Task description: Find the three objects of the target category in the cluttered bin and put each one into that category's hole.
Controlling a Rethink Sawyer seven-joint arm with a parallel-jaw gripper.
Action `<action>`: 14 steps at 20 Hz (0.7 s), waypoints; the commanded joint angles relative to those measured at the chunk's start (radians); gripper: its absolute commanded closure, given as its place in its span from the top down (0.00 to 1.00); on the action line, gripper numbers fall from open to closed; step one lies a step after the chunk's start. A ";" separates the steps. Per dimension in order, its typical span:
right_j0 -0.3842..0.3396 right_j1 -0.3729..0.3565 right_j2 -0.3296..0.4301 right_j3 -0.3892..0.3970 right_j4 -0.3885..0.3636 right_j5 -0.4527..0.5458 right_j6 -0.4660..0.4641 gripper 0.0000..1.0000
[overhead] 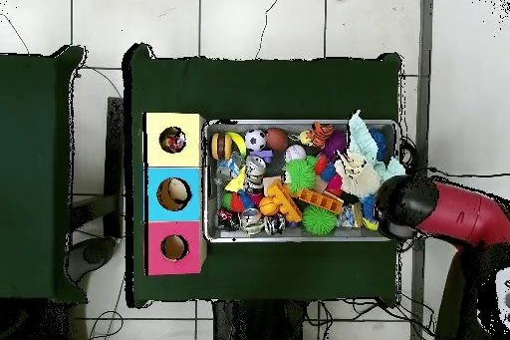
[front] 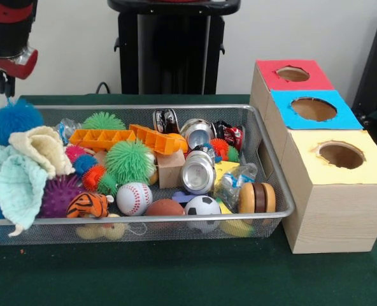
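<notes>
The silver wire-mesh bin [front: 274, 182] lies on the green table, full of mixed things; it also shows in the overhead view [overhead: 299, 237]. In it are a baseball [front: 134, 198], a soccer ball [front: 202, 206], a brown ball [front: 164, 208], metal cans [front: 198, 173], a green spiky ball [front: 130, 160] and orange trays [front: 102, 138]. My gripper [front: 6, 85] hangs under the red arm at the bin's left end, just above a blue spiky ball [front: 13, 120]. I cannot tell whether it holds that ball. In the overhead view the arm's head [overhead: 406, 206] hides the gripper.
Three wooden boxes with holes stand against the bin's right side: red top [front: 293, 73], blue top [front: 313, 109], yellow top [front: 341, 155]. Pale cloths [front: 23, 169] drape over the bin's left rim. A tiger toy [front: 88, 204] and a toy hamburger lie near the front rim.
</notes>
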 commanded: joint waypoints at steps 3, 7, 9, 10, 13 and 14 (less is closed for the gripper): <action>0.012 -0.012 0.150 0.041 0.021 0.130 -0.122 1.00; -0.003 -0.019 0.169 0.055 0.036 0.110 -0.114 1.00; -0.009 -0.025 0.181 0.058 0.038 0.106 -0.116 1.00; -0.014 -0.028 0.186 0.060 0.043 0.105 -0.111 1.00; -0.018 -0.051 0.201 0.074 0.064 0.113 -0.096 1.00; -0.018 -0.061 0.208 0.079 0.079 0.118 -0.087 1.00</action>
